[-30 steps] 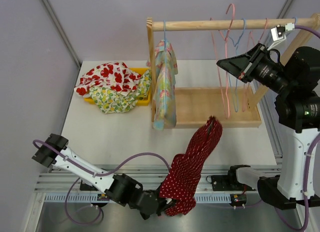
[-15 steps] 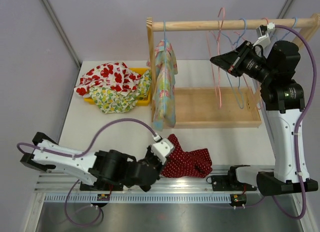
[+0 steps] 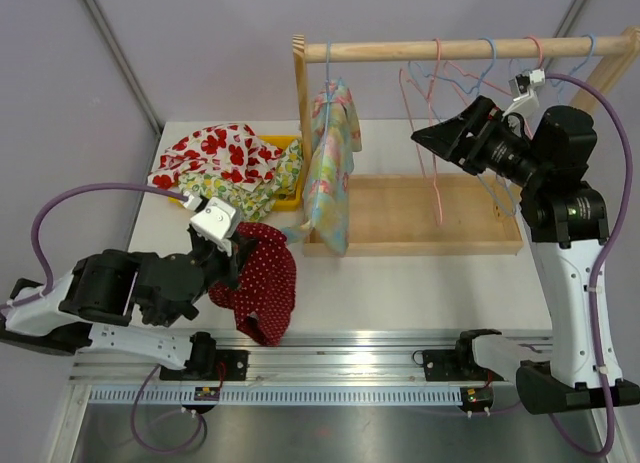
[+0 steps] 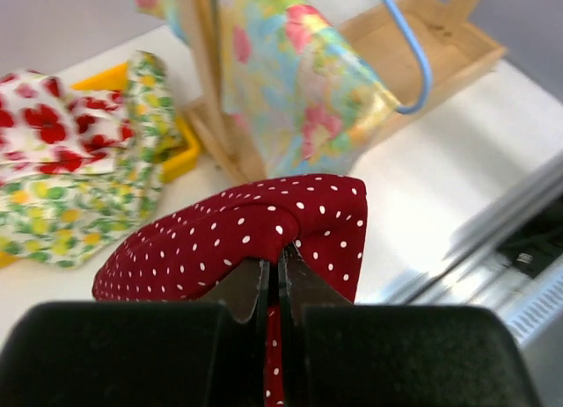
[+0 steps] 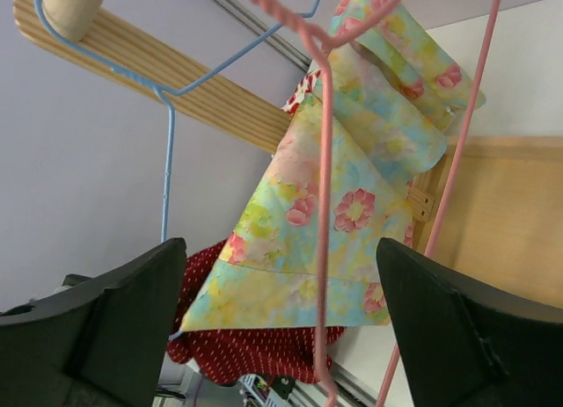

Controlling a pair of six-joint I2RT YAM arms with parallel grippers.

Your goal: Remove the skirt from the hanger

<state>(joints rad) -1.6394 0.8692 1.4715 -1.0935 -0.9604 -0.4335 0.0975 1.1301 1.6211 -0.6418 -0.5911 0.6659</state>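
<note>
The skirt (image 3: 264,285) is dark red with white dots and is off the hanger. It droops in a bunch at the left front of the table, and my left gripper (image 3: 234,265) is shut on a fold of it. In the left wrist view the skirt (image 4: 237,231) bulges over the closed gripper (image 4: 280,259). The bare pink hanger (image 3: 436,143) hangs from the wooden rod (image 3: 450,50). My right gripper (image 3: 432,141) is raised beside it and open. In the right wrist view the pink hanger (image 5: 322,161) runs between the spread fingers (image 5: 132,301) without touching them.
A floral garment (image 3: 330,173) hangs on a blue hanger at the rod's left end. Several empty blue and pink hangers (image 3: 490,68) crowd the rod's right part. The rack's wooden base tray (image 3: 400,245) lies below. A yellow bin (image 3: 290,198) piled with printed clothes sits at the back left.
My left arm swung the skirt from the front centre over to the left, close to the pile. The right gripper opened and shifted slightly left beside the pink hanger.
</note>
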